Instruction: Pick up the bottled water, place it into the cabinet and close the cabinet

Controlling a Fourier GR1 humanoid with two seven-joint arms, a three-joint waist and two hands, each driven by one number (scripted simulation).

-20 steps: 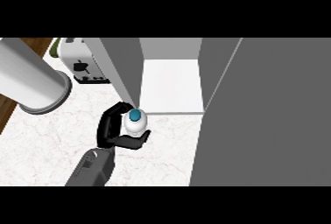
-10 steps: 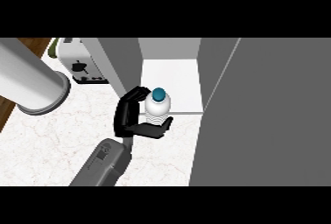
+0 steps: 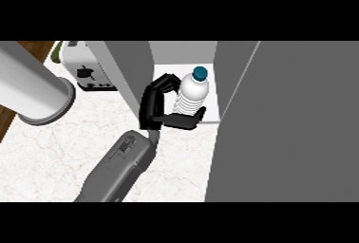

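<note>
The bottle (image 3: 191, 95) is held upright in the left hand (image 3: 150, 107): the fingers (image 3: 165, 81) are curled round its far side and the thumb (image 3: 184, 121) is hooked across its near side, so that the lower part is clasped between them. The blue cap (image 3: 201, 72) is left uncovered at the top. The hand is carried by the grey forearm (image 3: 118, 170), which is seen coming in from the lower edge, in front of the cabinet (image 3: 132, 71).

Compared with half a second ago, the hand and the bottle are found farther in. Then the bottle was held at the front edge of the cabinet's opening; now it is seen inside the opening, over the white shelf (image 3: 210, 107), between the cabinet's left wall and the open door (image 3: 294, 123). Whether the bottle has been set down on the shelf cannot be told. The forearm is likewise seen stretched farther toward the cabinet.

The door is seen swung wide open at the cabinet's right. A toaster (image 3: 88, 70) is seen to the left of the cabinet, on the marbled counter (image 3: 49, 156) that runs in front of it.
</note>
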